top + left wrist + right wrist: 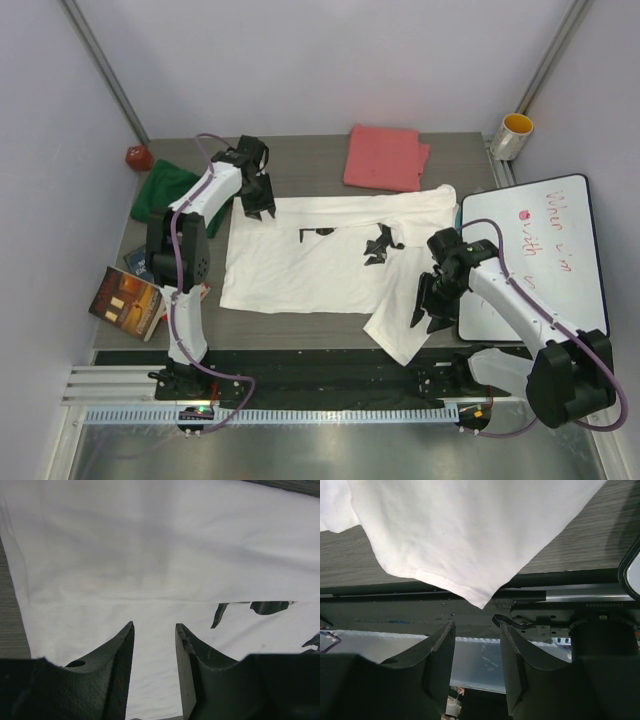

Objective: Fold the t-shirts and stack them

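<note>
Nearest the bases, the right gripper point(424, 312) hovers with its jaws apart and nothing between them. It sits just beside the white shirt's point(300, 265) loose sleeve point(400, 332), whose tip reaches over the table's point(300, 160) near edge. The white shirt lies spread flat mid-table between the arms. Its far part is turned over onto itself along a straight fold that cuts across the dark print point(382, 245). At that far-left corner the left gripper point(258, 208) hangs just above the cloth, jaws also apart and empty. Farther left, the green shirt point(165, 190) lies bunched near the table's edge, unfolded. At the back, the pink shirt point(385, 158) sits as a neat folded square, well apart from the others. By my reading, one shirt is done, the white one is one fold in with its sleeve and body to go, the green one is not begun, and nothing is stacked yet.
</note>
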Robot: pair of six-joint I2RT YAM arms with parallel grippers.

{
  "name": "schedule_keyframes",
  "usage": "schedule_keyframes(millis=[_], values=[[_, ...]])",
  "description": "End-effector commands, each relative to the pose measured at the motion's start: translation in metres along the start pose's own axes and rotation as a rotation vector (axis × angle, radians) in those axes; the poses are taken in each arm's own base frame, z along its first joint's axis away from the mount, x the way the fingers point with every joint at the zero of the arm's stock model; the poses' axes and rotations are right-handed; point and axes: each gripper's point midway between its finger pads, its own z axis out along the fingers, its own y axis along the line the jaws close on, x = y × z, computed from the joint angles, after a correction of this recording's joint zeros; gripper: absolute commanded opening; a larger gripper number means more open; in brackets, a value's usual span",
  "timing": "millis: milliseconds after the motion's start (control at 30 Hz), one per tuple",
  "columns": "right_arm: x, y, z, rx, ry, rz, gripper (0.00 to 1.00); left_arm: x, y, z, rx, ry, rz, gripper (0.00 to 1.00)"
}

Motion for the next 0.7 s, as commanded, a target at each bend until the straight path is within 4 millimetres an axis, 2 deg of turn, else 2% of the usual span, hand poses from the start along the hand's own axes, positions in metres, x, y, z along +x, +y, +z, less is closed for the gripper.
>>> schedule_keyframes(millis=[0, 100, 233, 367, 467, 500, 667], values=[[0.014, 0.002, -0.005, 0.003, 0.063, 0.074, 0.46, -0.009, -0.008, -0.008, 0.026, -0.021, 0.023, 0.39], [0.021, 0.005, -0.005, -0.025, 0.074, 0.100, 0.46, -0.010, -0.009, -0.010, 0.029, -0.025, 0.023, 0.39], [0.033, 0.006, 0.006, -0.064, 0.115, 0.145, 0.46, -0.008, -0.011, -0.011, 0.036, -0.010, 0.025, 0.38], [0.023, 0.008, 0.013, -0.091, 0.047, 0.170, 0.46, -0.006, -0.012, -0.014, 0.040, 0.005, 0.029, 0.38], [0.030, 0.006, 0.027, -0.112, 0.059, 0.227, 0.46, -0.002, -0.011, -0.018, 0.037, 0.017, 0.031, 0.37], [0.035, 0.002, 0.034, -0.104, 0.073, 0.257, 0.45, 0.000, -0.012, -0.020, 0.041, 0.022, 0.032, 0.37], [0.026, -0.004, 0.049, -0.080, 0.028, 0.282, 0.45, 0.019, -0.014, -0.014, 0.063, 0.057, 0.023, 0.37]])
